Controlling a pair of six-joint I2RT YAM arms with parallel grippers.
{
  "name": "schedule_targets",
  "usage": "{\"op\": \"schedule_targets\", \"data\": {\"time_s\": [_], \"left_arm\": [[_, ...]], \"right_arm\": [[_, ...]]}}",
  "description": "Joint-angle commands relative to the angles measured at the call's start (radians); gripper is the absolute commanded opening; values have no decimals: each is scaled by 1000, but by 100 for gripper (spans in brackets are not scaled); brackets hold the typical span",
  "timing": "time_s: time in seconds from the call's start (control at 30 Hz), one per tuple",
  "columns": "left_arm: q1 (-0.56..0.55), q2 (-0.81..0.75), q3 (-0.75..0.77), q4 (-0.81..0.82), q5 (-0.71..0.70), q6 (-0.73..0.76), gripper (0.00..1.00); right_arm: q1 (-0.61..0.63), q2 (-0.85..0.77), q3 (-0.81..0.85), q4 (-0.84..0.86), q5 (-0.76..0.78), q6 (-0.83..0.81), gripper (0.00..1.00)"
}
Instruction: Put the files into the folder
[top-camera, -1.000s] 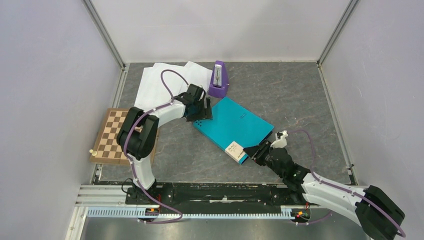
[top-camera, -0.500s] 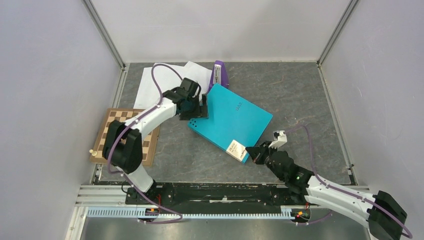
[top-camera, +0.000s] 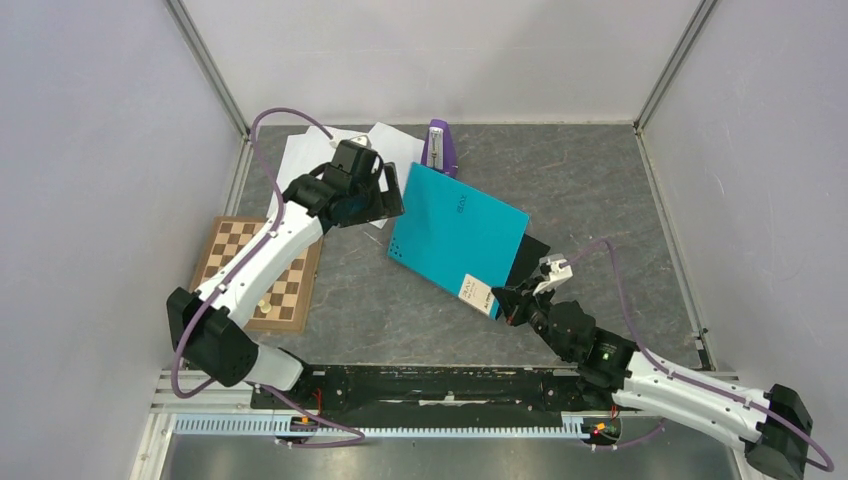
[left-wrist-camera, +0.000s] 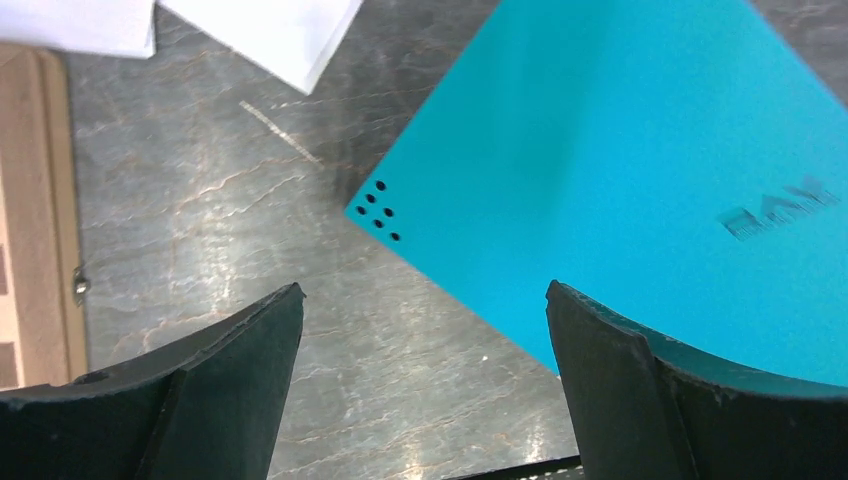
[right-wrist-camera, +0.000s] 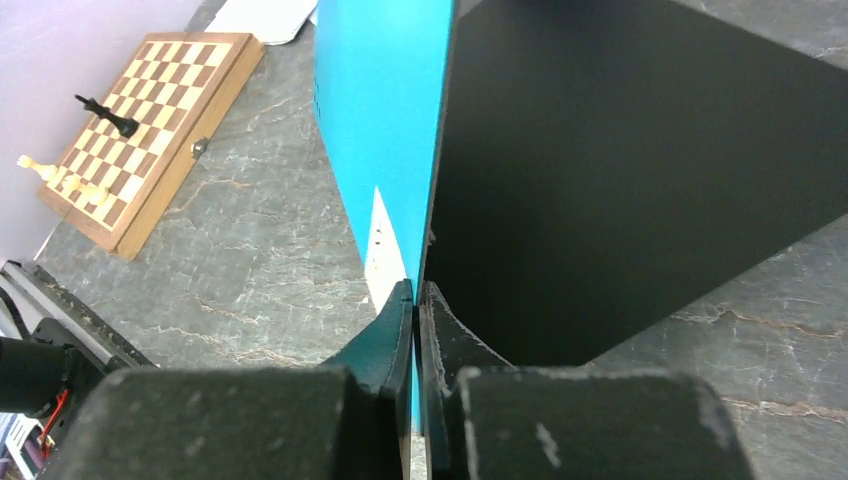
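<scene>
The teal folder (top-camera: 455, 230) sits mid-table with its cover lifted, black inside (top-camera: 528, 255) showing at the right. My right gripper (top-camera: 507, 300) is shut on the cover's near corner beside the white label (top-camera: 474, 290); the right wrist view shows the cover's edge (right-wrist-camera: 390, 150) pinched between the fingers and the black inside (right-wrist-camera: 620, 170). My left gripper (top-camera: 388, 192) is open and empty at the folder's far left edge; its wrist view shows the teal cover (left-wrist-camera: 620, 170) ahead. The white files (top-camera: 305, 160) lie at the back left, behind the left gripper, and show in the left wrist view (left-wrist-camera: 265, 30).
A purple metronome (top-camera: 438, 145) stands behind the folder. A brown chessboard (top-camera: 255, 275) with a few pieces lies at the left edge, also in the right wrist view (right-wrist-camera: 150, 130). Walls close the table on three sides.
The right gripper has lifted the folder's cover, exposing the black inside. The left arm has drawn back and to the left, off the folder's corner. The folder has shifted slightly.
</scene>
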Motion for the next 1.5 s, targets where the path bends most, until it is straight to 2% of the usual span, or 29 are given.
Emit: {"op": "schedule_targets", "data": {"time_s": [0.0, 0.2, 0.37, 0.53, 0.7, 0.77, 0.83, 1.0, 1.07, 1.1, 1.17, 1.2, 1.23, 1.27, 1.3, 1.47], "left_arm": [[39, -55, -65, -8, -44, -74, 97], [24, -140, -79, 106, 94, -318, 96], [-33, -138, -9, 132, 12, -492, 96], [-75, -76, 81, 94, -106, -534, 96], [-100, -46, 90, 42, -168, -503, 94], [-105, -79, 37, 38, -192, -498, 88], [-116, -126, -26, 31, -221, -488, 77], [-118, -222, -165, 13, -245, -461, 59], [-118, -242, -189, 13, -237, -429, 44], [-118, -249, -195, 13, -228, -399, 37], [-118, -267, -209, 6, -216, -332, 25], [-115, -278, -225, 16, -201, -292, 24], [-115, -292, -242, 33, -179, -241, 19], [-115, -307, -266, 52, -153, -192, 14], [-111, -324, -293, 82, -117, -152, 14], [-100, -396, -442, 263, 52, -9, 12]], "right_arm": [[-2, -63, -3, -66, 51, -77, 0], [56, -47, 11, -53, 47, -130, 0], [178, 26, 58, -48, 131, -204, 0], [337, 142, 122, -60, 287, -269, 0], [503, 283, 203, -87, 461, -302, 0], [536, 324, 224, -95, 490, -307, 0], [554, 351, 239, -99, 504, -308, 0], [567, 381, 261, -103, 500, -316, 0], [568, 390, 273, -112, 479, -321, 1], [569, 394, 283, -121, 456, -323, 10], [575, 383, 297, -138, 385, -341, 42], [582, 371, 302, -139, 344, -347, 58], [585, 350, 305, -171, 305, -354, 68], [587, 326, 308, -185, 253, -360, 76], [586, 294, 313, -200, 205, -362, 82], [586, 194, 364, -276, 49, -371, 98]]}}
